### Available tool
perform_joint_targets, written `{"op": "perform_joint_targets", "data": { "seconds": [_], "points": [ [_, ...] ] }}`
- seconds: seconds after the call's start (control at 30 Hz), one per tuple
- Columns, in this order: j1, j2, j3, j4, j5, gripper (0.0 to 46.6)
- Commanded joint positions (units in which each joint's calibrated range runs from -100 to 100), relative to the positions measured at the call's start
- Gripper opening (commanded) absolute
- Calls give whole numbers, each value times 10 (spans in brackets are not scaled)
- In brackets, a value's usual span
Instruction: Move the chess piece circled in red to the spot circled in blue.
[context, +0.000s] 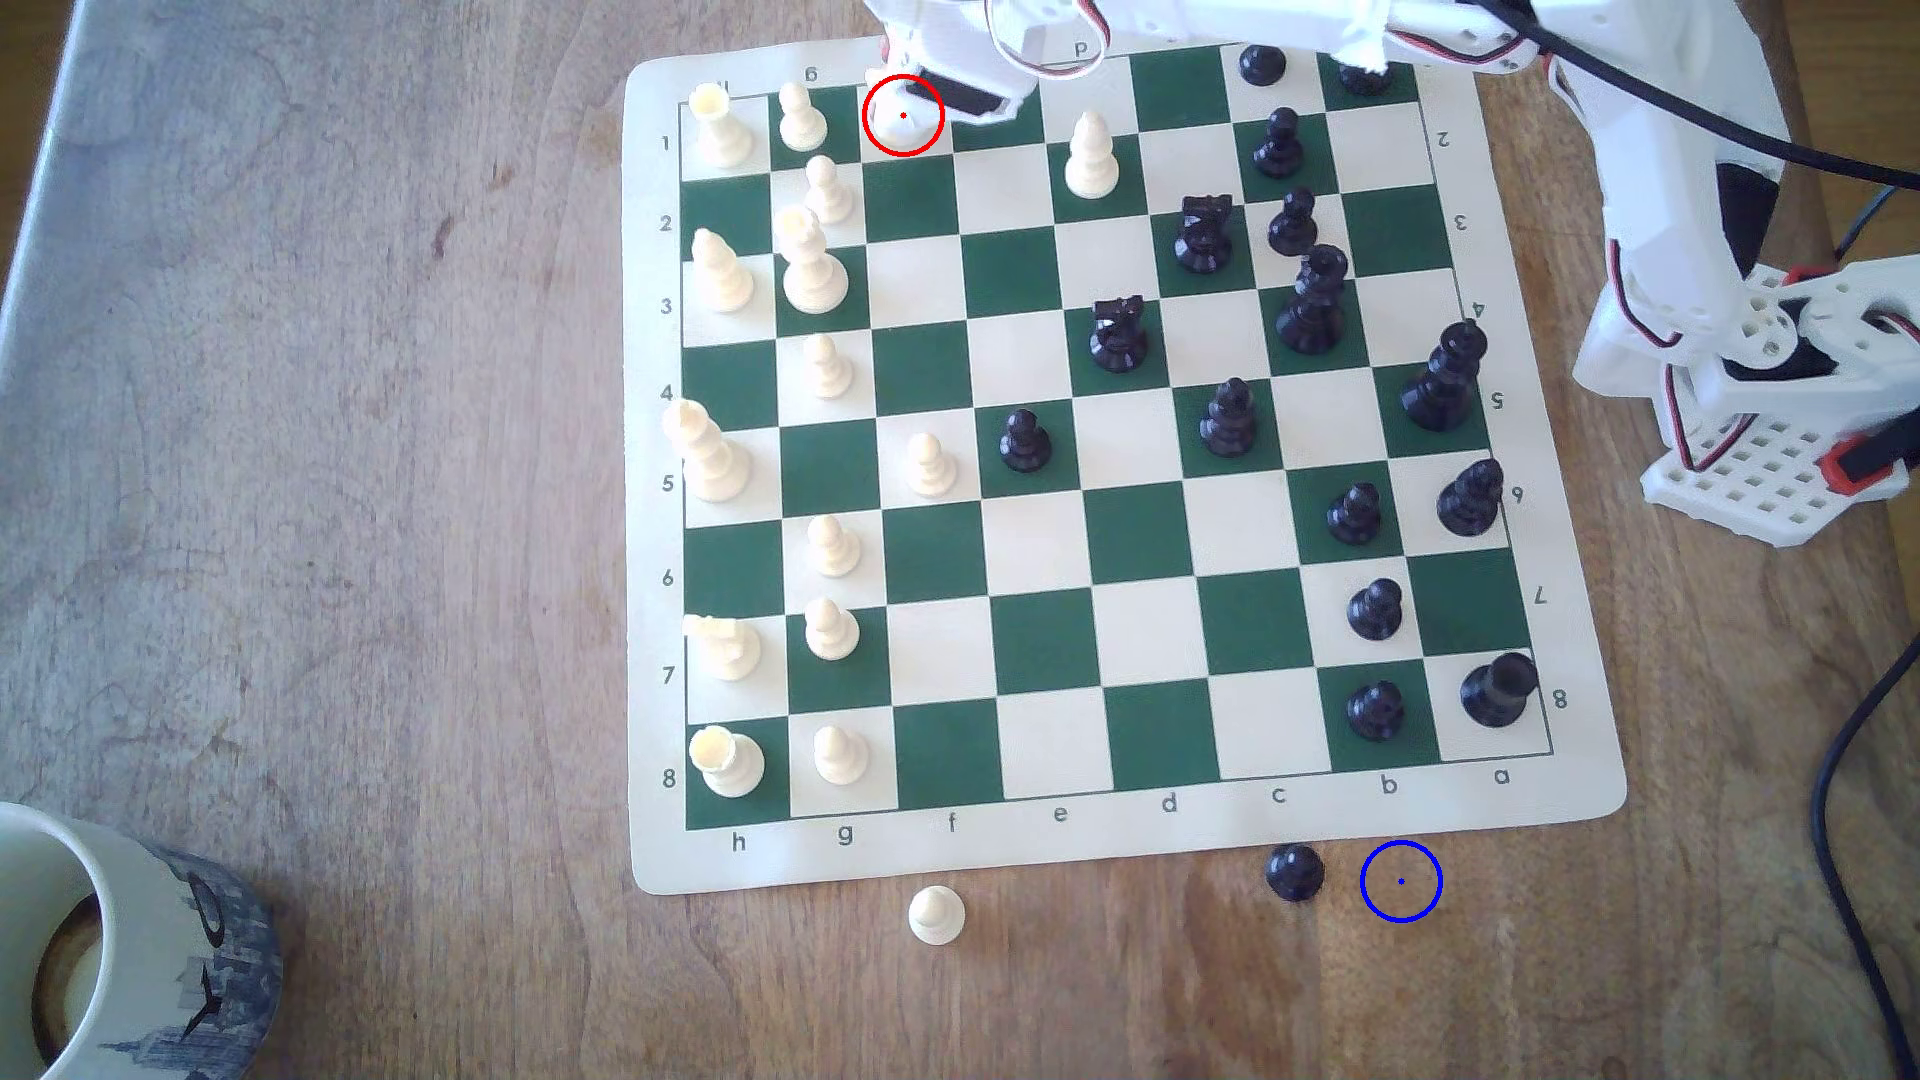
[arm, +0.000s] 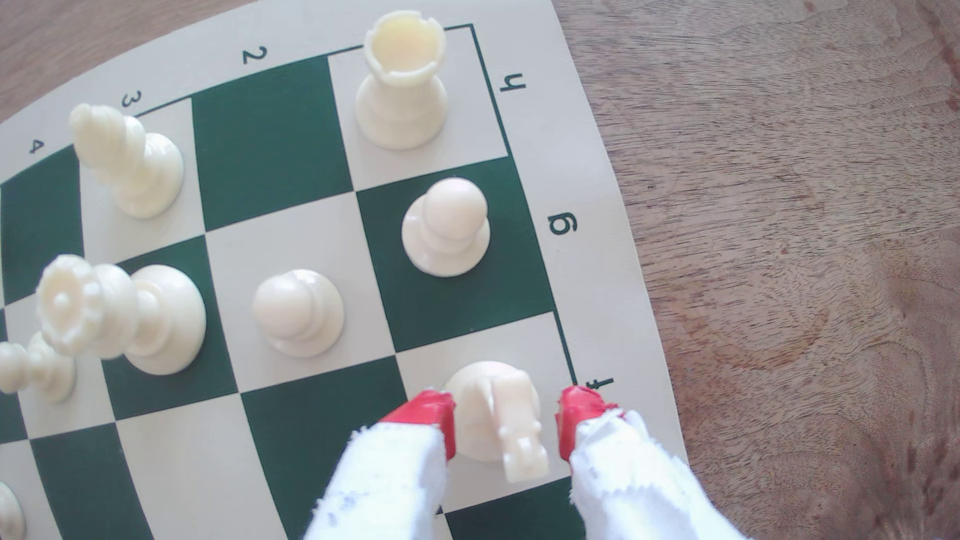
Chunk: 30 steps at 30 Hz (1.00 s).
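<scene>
1. We see the knight (arm: 493, 415) standing upright on the light corner-row square by the letter f, its long axis vertical and its muzzle pointing toward the wrist camera.
2. Our hand (arm: 506, 420) straddles it, red fingertips (arm: 431, 413) apart, each just beside the knight.
3. The blue ring (context: 1401, 881) lies on the table beside a black pawn (context: 1295, 870), well apart from the knight.

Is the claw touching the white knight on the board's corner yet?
Cannot tell. In the wrist view the claw straddles the white knight: a gap shows beside one red tip, while the other tip meets the knight's outline.
</scene>
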Motion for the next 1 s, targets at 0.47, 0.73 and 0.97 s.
{"op": "perform_joint_targets", "data": {
  "seconds": [0.47,0.73,0.97],
  "points": [
    [-6,-54,-43,9,4,3],
    [-3,-205,51,40,-8,3],
    [-48,-416,157,182,-42,3]
  ]
}}
